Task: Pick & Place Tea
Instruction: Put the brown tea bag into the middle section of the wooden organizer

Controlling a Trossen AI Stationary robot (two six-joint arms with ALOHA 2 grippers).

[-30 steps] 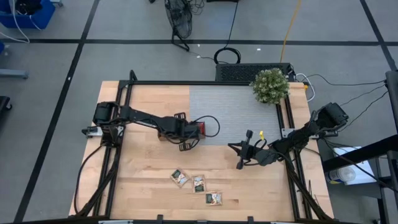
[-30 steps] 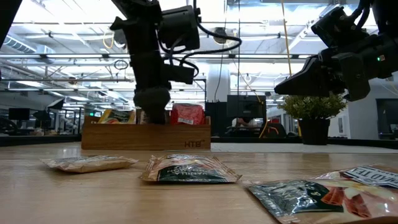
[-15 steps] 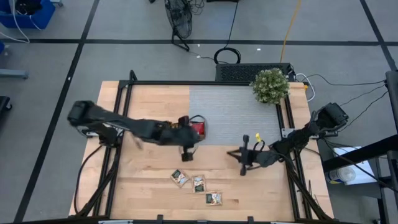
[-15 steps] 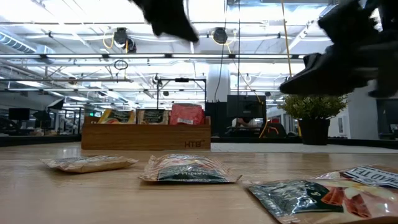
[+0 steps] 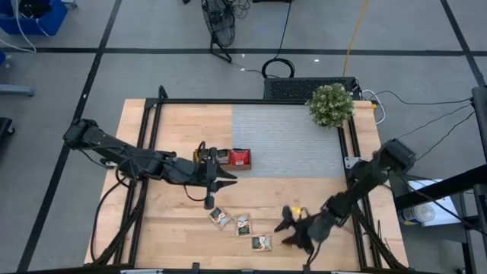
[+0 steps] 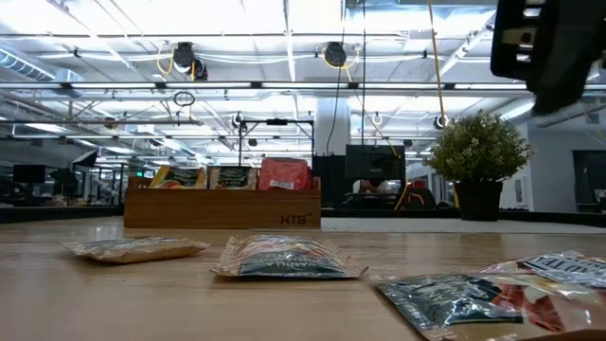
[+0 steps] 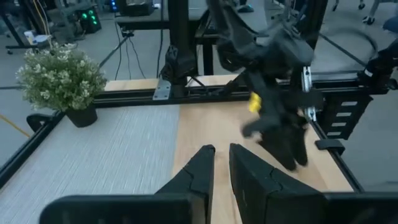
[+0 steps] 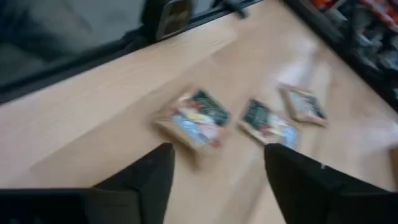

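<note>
Three tea sachets (image 5: 220, 217), (image 5: 243, 224), (image 5: 262, 243) lie flat on the wooden table near its front edge. They show in the right wrist view as sachets (image 8: 196, 118), (image 8: 267, 121), (image 8: 305, 104). The wooden tray (image 5: 227, 157) stands mid-table with sachets upright in it, a red one (image 5: 240, 157) at its right end. My left gripper (image 5: 228, 181) hovers just in front of the tray, pointing nearly level. Its fingers are a narrow slit apart (image 7: 222, 158) with nothing between them. My right gripper (image 5: 283, 232) is about half open (image 8: 217, 186), just right of the loose sachets and above the table.
A potted plant (image 5: 330, 104) stands at the far right corner of a grey mat (image 5: 285, 141). Black frame rails (image 5: 354, 152) run along the table's sides. Bare wood lies left of the loose sachets (image 5: 175, 221).
My left gripper has risen off the tray, drawn back a little toward the near edge and tipped from pointing down to nearly level. My right gripper has swung from mid-table toward the near edge, close to the loose sachets. The sachets have not moved.
</note>
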